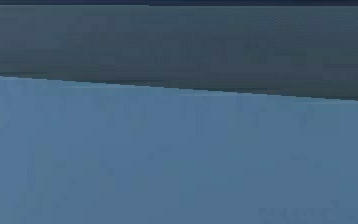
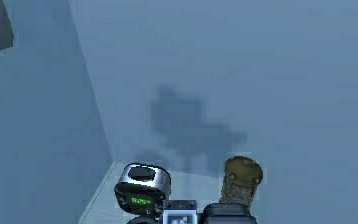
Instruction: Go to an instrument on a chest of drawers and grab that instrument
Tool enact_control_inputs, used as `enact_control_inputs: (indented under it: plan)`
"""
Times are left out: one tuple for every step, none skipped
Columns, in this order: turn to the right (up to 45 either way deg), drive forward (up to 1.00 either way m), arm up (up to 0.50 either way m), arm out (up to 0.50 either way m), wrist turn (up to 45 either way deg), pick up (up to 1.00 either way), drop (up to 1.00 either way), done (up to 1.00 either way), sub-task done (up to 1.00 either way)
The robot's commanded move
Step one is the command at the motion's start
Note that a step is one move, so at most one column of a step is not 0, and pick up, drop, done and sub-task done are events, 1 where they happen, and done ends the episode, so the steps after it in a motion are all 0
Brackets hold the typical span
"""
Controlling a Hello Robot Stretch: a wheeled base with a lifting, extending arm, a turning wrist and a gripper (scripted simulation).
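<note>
Blue walls (image 2: 277, 70) meet in a corner beyond the gripper and toward the arm side view's left, and a pale top (image 2: 202, 190), probably that of the chest of drawers, is tucked into that corner at the bottom of the view. The forward view gives a flat blue surface (image 1: 177, 160) under a darker band (image 1: 177, 45). I read this as the base parked close and side-on, so that the reaching side faces the furniture. The gripper (image 2: 167, 212) sits at the bottom edge beside a white marked square (image 2: 178, 214), with a dark block (image 2: 227, 213) of the arm on its far side. Its low position suits a reach at about the level of the top. Just beyond the gripper and slightly toward the view's left stands a round silver object (image 2: 144, 187) with a green display, more like a clock than anything played. Beyond the gripper and off toward the view's right, apart from the silver piece, stands a brown-gold upright object (image 2: 242, 180). This seems the likelier instrument, though its shape is too vague to be sure. How the fingers are set cannot be told, and with the silver object on the top right behind the gripper, I cannot tell whether it holds anything. If the brown-gold piece is the target, the reach likely needs shifting toward the view's right.
</note>
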Motion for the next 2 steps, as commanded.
enact_control_inputs:
  plan:
    - [0.0,0.00,0.00,0.08,0.0,0.00,0.00,0.00,0.00]
    - [0.0,0.00,0.00,0.00,45.0,0.00,0.00,0.00,0.00]
